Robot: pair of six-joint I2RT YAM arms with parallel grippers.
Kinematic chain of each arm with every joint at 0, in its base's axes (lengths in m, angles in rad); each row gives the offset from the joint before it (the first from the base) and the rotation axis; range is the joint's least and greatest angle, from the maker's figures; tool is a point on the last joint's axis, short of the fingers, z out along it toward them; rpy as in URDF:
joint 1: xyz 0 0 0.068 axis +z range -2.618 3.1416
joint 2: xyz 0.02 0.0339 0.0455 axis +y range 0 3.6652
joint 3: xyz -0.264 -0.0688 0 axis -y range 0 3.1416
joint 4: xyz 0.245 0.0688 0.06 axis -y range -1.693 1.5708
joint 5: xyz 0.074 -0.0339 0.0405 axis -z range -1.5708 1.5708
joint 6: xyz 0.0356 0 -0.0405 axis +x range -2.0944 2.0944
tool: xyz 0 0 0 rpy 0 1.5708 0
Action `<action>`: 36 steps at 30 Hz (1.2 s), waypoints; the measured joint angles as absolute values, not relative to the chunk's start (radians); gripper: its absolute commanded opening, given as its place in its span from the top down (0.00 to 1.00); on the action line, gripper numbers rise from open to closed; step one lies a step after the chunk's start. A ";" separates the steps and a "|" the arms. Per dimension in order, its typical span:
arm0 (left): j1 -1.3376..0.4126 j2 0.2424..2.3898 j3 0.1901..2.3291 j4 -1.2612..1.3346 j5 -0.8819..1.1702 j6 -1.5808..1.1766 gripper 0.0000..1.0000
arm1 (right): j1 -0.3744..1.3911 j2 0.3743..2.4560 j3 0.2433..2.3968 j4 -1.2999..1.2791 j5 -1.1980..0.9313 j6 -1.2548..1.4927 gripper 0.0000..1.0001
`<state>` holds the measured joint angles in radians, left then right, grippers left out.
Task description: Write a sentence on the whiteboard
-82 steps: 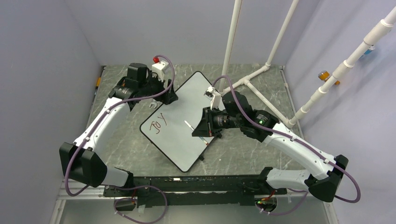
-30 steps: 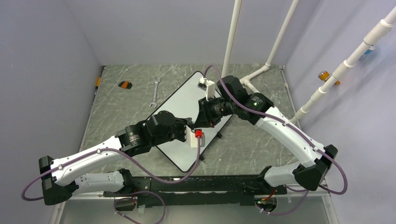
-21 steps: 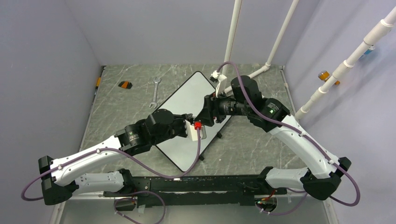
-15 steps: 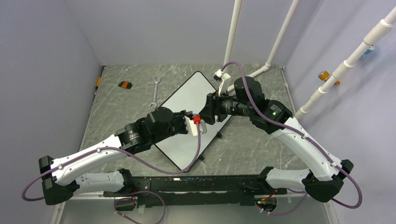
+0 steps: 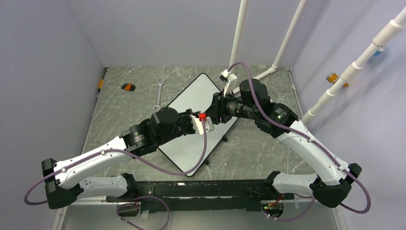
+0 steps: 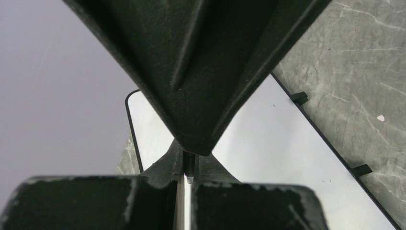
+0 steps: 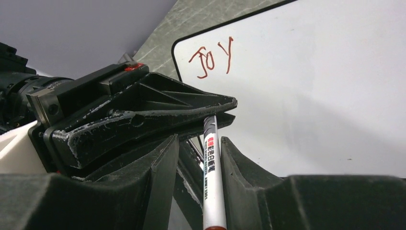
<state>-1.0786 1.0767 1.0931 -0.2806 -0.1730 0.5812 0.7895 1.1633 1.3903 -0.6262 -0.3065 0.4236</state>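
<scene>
Here, the flat white rectangular whiteboard with a thin dark rim (image 5: 189,98) lies askew on the grey marbled table (image 5: 258,153). Above the middle of the whiteboard, the two black grippers meet tip to tip. The left gripper (image 7: 229,109) has its jaws closed on the far end of a slim white marker pen with a printed barrel (image 7: 210,167). The right gripper (image 7: 198,148) has its jaws parted wider than that barrel, which runs between them with a gap on one side. The sentence, reddish-brown handwritten letters reading "JOY" (image 7: 210,57), sits by a whiteboard corner, beyond both grippers.
</scene>
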 measured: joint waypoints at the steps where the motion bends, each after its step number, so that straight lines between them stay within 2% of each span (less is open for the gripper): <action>1: -1.079 1.078 1.093 -0.278 -0.171 0.580 1.00 | 0.790 1.164 1.390 -0.622 -0.302 0.424 0.61; 3: -1.079 1.079 1.093 -0.275 -0.167 0.579 1.00 | 0.790 1.165 1.390 -0.614 -0.292 0.428 0.61; 8: -1.079 1.079 1.093 -0.274 -0.155 0.578 1.00 | 0.790 1.176 1.390 -0.596 -0.286 0.432 0.71; 18: -1.073 1.079 1.093 -0.284 -0.173 0.582 1.00 | 0.789 1.197 1.390 -0.596 -0.297 0.437 0.77; 21: -1.073 1.079 1.093 -0.284 -0.173 0.584 1.00 | 0.787 1.197 1.390 -0.596 -0.296 0.435 0.87; 24: -1.073 1.079 1.093 -0.284 -0.172 0.588 1.00 | 0.784 1.198 1.390 -0.597 -0.296 0.435 1.00; 30: -1.072 1.078 1.093 -0.290 -0.171 0.594 0.98 | 0.783 1.201 1.389 -0.597 -0.301 0.436 1.00; 32: -1.072 1.077 1.093 -0.293 -0.169 0.595 0.81 | 0.783 1.201 1.386 -0.596 -0.300 0.436 1.00; 35: -1.072 1.075 1.093 -0.300 -0.165 0.598 0.49 | 0.786 1.200 1.382 -0.596 -0.297 0.437 1.00; 36: -1.072 1.073 1.093 -0.302 -0.159 0.600 0.42 | 0.786 1.200 1.380 -0.596 -0.292 0.437 1.00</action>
